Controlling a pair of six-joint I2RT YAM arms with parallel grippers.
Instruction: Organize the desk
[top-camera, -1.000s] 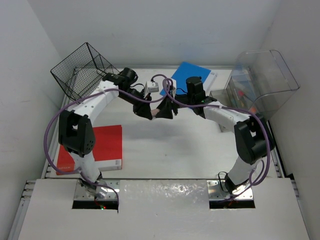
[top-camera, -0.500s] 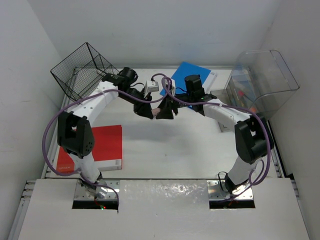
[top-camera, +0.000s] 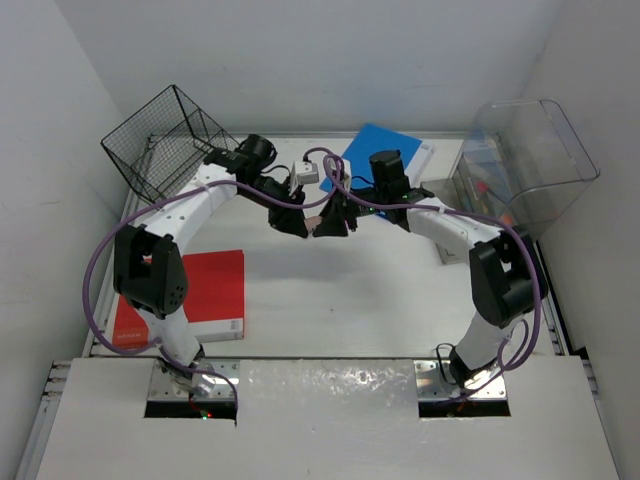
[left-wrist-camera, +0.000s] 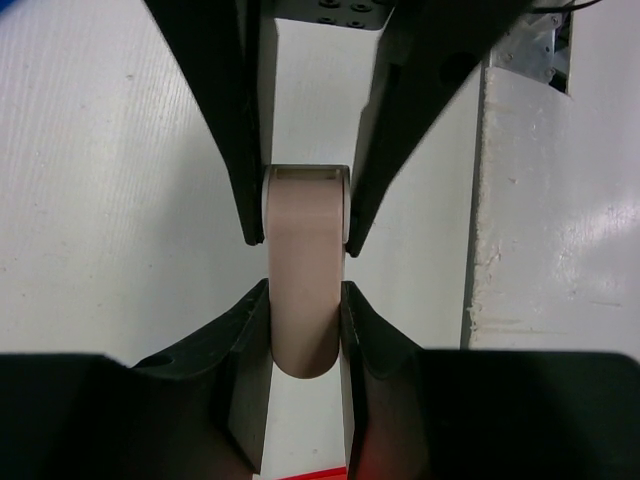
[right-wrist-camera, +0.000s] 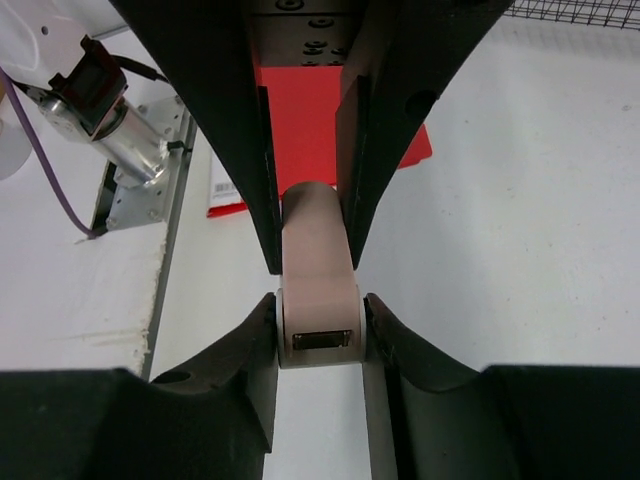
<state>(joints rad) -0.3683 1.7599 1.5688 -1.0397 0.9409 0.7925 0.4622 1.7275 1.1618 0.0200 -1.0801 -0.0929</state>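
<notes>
Stretching flat with its long axis running left to right across the top view, the white surface (top-camera: 350, 300) is filling most of the frame, its thin grey rails showing along the side edges. At its far left corner a black wire basket (top-camera: 165, 135) is standing tilted, and nearer on the left a red book (top-camera: 205, 295) is lying flat by the rail. Toward the middle of the far half, the left tool (left-wrist-camera: 305, 320) is pinching the rounded end of a small beige piece (left-wrist-camera: 306, 240), while the right tool (right-wrist-camera: 318, 330) is pinching the other end, which is showing a dark rectangular slot. The piece's long axis is running from one tool to the other. Just behind the tools a blue sheet (top-camera: 372, 150) is lying on the surface. At the far right a clear plastic bin (top-camera: 520, 160) is holding a few things, one of them red, too blurred to name. The surface is looking plain, matte and faintly scuffed.
</notes>
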